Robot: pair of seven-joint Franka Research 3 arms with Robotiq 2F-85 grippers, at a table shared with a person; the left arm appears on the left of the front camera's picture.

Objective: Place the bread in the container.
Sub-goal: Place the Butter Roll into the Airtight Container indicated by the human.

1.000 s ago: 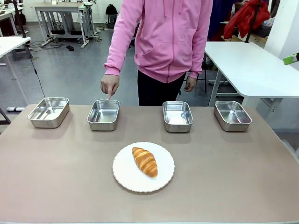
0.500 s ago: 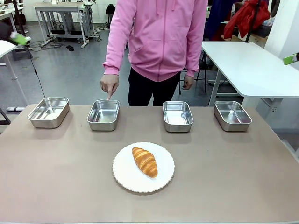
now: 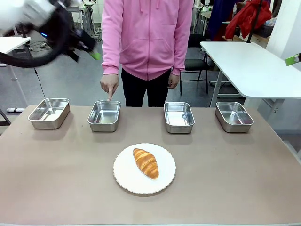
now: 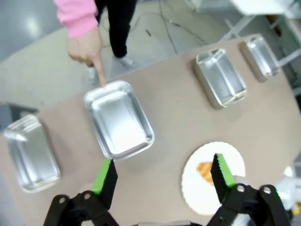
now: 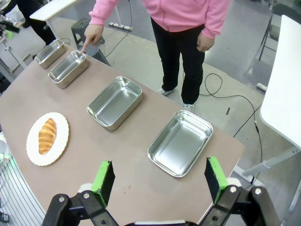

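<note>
Four steel trays stand in a row along the far side of the counter (image 3: 235, 183), well apart from one another, and each shows nothing but its own bare, shiny floor. The container (image 3: 103, 127) is second from the robot's left. A person's hand (image 3: 109, 86) points down with the index fingertip at its far rim. The other trays (image 3: 47, 124) (image 3: 179, 128) (image 3: 237, 128) are alike: rectangular, with rounded corners, rolled rims and mirror-bright walls.

The bread (image 3: 146, 163) lies near the middle of the counter on a round white plate (image 3: 128, 182) with a scalloped edge. It is golden-brown, ridged and glossy, and set at a slant.

The counter top is matte, tan and smooth. Behind it are a grey floor with loose cables, a white table (image 3: 249, 66) and a red garment (image 3: 249, 16). The person wears a pink hoodie (image 3: 148, 37).

The left fingers (image 4: 104, 178), black with green pads, are spread wide and released, holding nothing, high above the container. The right fingers (image 5: 104, 181) are likewise spread and released above the counter's end.
</note>
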